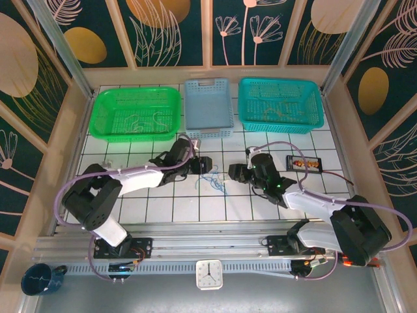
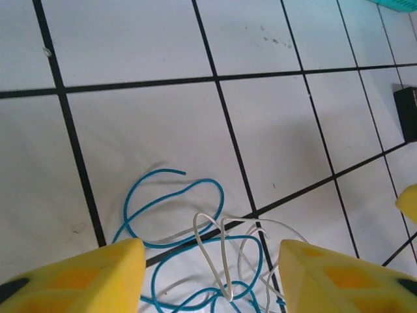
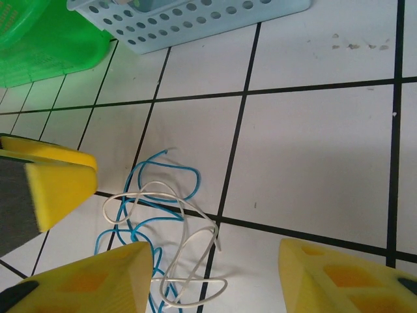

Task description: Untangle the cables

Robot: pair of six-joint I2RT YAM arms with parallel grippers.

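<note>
Between the spread fingers of your left gripper (image 2: 208, 264), which grips nothing, lie the cables (image 1: 214, 184): a white cord (image 2: 225, 261) crossing a blue cord (image 2: 222, 195), loose on the tiled table (image 2: 150, 124). Your right gripper (image 3: 215, 261), likewise parted and empty, faces the left one across the tangle, which lies beside one finger. Beyond it stand a pale blue basket (image 3: 195, 16) and a green basket (image 3: 45, 45).

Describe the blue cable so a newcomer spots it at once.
On the white tiled table, find the pale blue basket, middle of the far row. In front of it lies a small tangle; the blue cable is its teal strand, looped with a white cable.
</note>
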